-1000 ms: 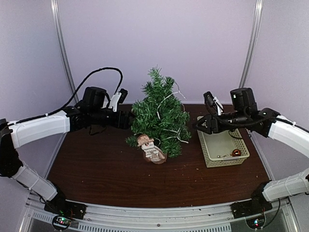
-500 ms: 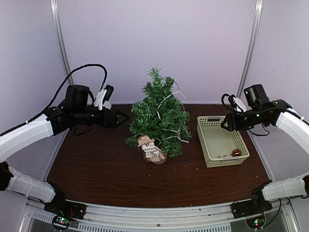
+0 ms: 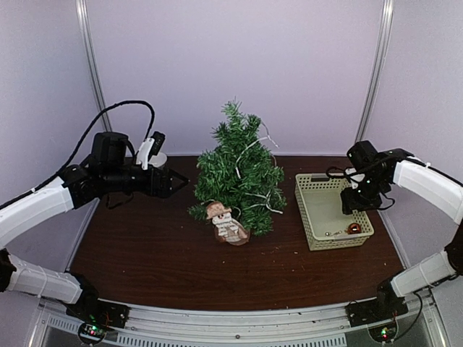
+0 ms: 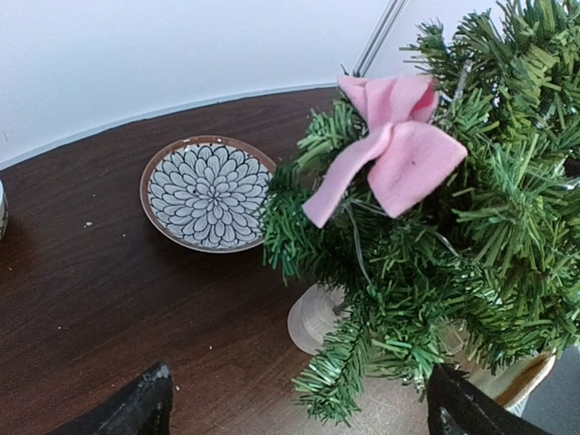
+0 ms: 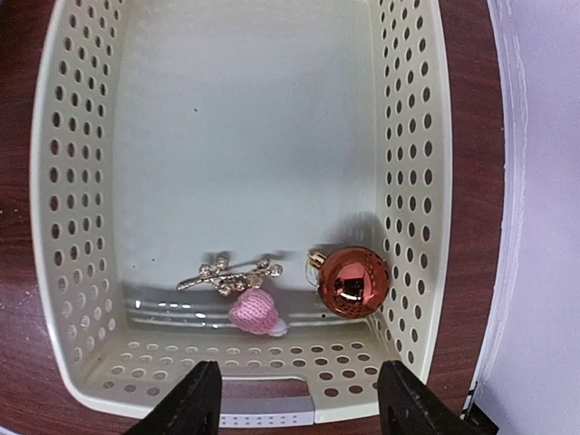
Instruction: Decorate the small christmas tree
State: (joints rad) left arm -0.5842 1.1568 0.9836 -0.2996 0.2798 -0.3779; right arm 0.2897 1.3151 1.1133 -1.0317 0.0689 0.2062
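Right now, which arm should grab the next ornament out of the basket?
Right. The right gripper hangs directly over the basket, jaws open, with the red ball, pink ornament and gold sprig below it. The left gripper sits on the far side of the small christmas tree from the basket.

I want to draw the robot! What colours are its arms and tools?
The left arm and right arm have smooth white tube-shaped shells with chunky black joints. The left tool and right tool are black, each with two pointed fingers. A thin black cable loops over the left arm.
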